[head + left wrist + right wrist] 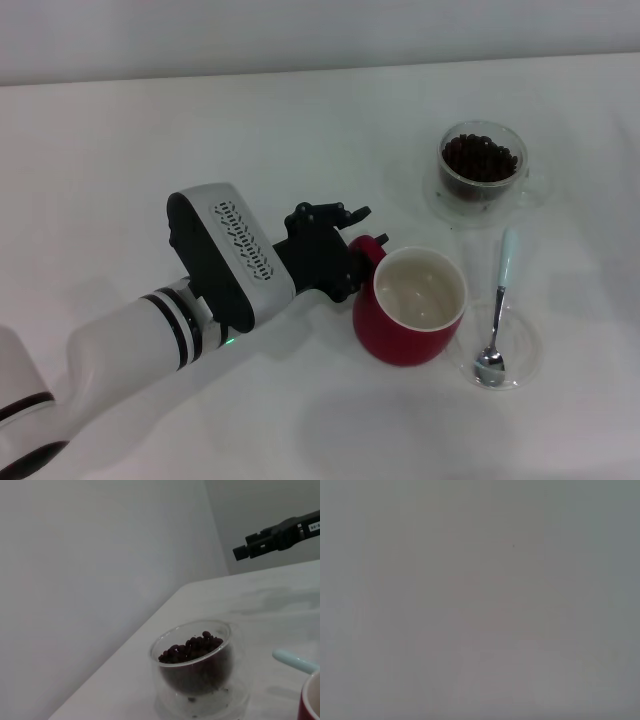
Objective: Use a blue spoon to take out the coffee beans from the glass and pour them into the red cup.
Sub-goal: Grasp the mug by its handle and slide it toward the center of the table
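Observation:
The red cup (410, 308) stands upright near the table's middle, its cream inside bare. My left gripper (366, 228) is at the cup's left side, part open around its loop handle (367, 247). The glass (481, 168) of coffee beans (481, 157) stands at the back right and also shows in the left wrist view as the glass (197, 672) with beans (192, 647). The blue spoon (499, 310) lies right of the cup, its bowl on a flat clear dish (520, 365). Over the table, my right gripper (272, 536) hangs in the air.
White tabletop (200, 150) all around, with a pale wall behind. My left arm (150, 330) reaches in from the lower left. The right wrist view shows only a blank grey surface.

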Controlling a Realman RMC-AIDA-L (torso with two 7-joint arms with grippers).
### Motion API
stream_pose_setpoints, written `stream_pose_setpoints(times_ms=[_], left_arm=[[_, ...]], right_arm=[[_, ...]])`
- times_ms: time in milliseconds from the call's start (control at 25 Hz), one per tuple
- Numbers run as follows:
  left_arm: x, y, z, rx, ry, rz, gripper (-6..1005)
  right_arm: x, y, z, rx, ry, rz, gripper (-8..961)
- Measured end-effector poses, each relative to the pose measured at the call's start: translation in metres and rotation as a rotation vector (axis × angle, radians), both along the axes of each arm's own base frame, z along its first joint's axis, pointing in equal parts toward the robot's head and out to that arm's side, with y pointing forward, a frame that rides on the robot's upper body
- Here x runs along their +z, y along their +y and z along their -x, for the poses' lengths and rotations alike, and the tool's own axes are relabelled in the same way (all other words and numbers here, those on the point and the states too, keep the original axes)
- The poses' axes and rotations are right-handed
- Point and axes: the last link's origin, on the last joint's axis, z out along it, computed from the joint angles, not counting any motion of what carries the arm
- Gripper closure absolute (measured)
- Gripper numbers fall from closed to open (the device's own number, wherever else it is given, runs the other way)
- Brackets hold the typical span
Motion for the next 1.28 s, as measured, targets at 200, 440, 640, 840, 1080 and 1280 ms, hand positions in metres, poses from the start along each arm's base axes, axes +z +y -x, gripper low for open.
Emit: stream_pose_setpoints(times_ms=[200,440,640,840,1080,1280], left_arm=[[0.0,-0.005,0.007,-0.015,0.02,-0.016,675],[0.001,-0.013,0.018,-0.003,0.022,-0.03,653],[0.005,-0.023,0.025,-0.027,0.003,-0.058,625],[0.009,-0.034,0.033,-0.029,-0.028,-0.082,613],[0.016,-0.047,0.045,0.005,-0.08,-0.111,613],[0.028,-0.057,0.062,0.06,-0.13,-0.157,612]], right_arm=[[0.0,0.001,0.0,0.002,-0.006,0.0,88],[0.001,0.0,0.0,0.001,-0.01,-0.001,88],[0.002,0.0,0.0,0.001,-0.012,-0.001,89],[0.002,0.0,-0.001,0.0,-0.013,-0.001,90],[0.004,-0.001,-0.002,-0.005,-0.016,-0.003,91],[0.004,-0.006,-0.005,-0.015,-0.014,-0.002,92]])
